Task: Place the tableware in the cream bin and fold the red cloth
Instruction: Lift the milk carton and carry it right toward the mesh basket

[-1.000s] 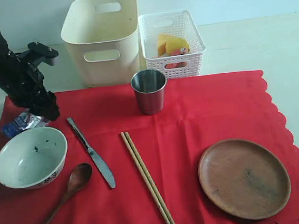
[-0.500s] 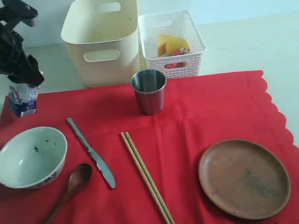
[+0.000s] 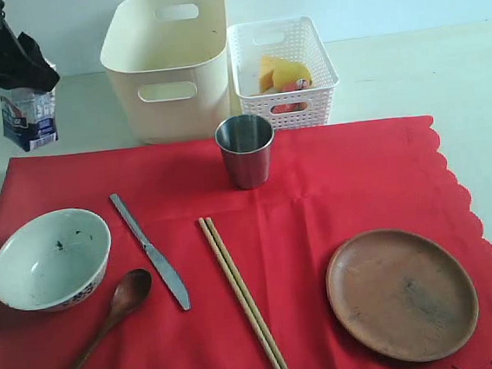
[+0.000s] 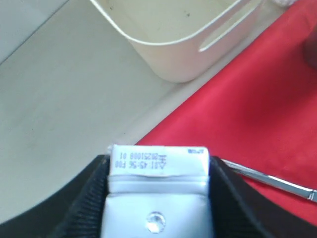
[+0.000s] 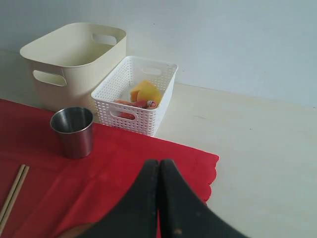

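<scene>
On the red cloth (image 3: 350,183) lie a white bowl (image 3: 51,256), a knife (image 3: 152,253), a dark wooden spoon (image 3: 111,324), chopsticks (image 3: 244,298), a steel cup (image 3: 247,154) and a brown wooden plate (image 3: 402,293). The cream bin (image 3: 178,112) stands behind the cloth. At the far back left, my left gripper (image 3: 20,80) hangs in the air, shut on a small milk carton (image 3: 29,118); the carton (image 4: 157,198) fills the gap between the fingers (image 4: 94,173). My right gripper (image 5: 159,166) is shut and empty above the cloth's scalloped edge, and does not show in the exterior view.
A white lattice basket (image 3: 308,100) with yellow and red food stands right of the cream bin. Bare pale table surrounds the cloth at the back and right.
My left gripper has risen from the cloth's far left corner and carried the milk carton almost straight up, off the cloth. The tableware has not moved.
</scene>
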Robot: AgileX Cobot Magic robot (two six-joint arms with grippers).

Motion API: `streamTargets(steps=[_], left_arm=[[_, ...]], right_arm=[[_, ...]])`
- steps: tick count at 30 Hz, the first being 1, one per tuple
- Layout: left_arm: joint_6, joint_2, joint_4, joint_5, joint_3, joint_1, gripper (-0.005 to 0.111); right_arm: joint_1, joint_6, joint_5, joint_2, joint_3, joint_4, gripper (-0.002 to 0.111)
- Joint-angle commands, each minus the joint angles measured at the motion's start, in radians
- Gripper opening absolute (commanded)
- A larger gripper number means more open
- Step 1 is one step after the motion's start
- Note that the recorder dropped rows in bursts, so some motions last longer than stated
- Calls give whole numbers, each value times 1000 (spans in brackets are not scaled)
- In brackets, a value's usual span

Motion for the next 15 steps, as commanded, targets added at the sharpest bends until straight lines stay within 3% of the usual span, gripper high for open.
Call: streamTargets(steps=[1,11,15], left_arm=[[1,-37,-89,-21,-13,-2,0],[77,-66,-265,-36,-13,-3,0],[134,-66,-328,-59,-13,-33,0]], right_arm=[[-1,2,-9,-4,5,-7,0],[-1,2,-9,-4,5,-7,0],[-1,2,-9,-4,5,-7,0]])
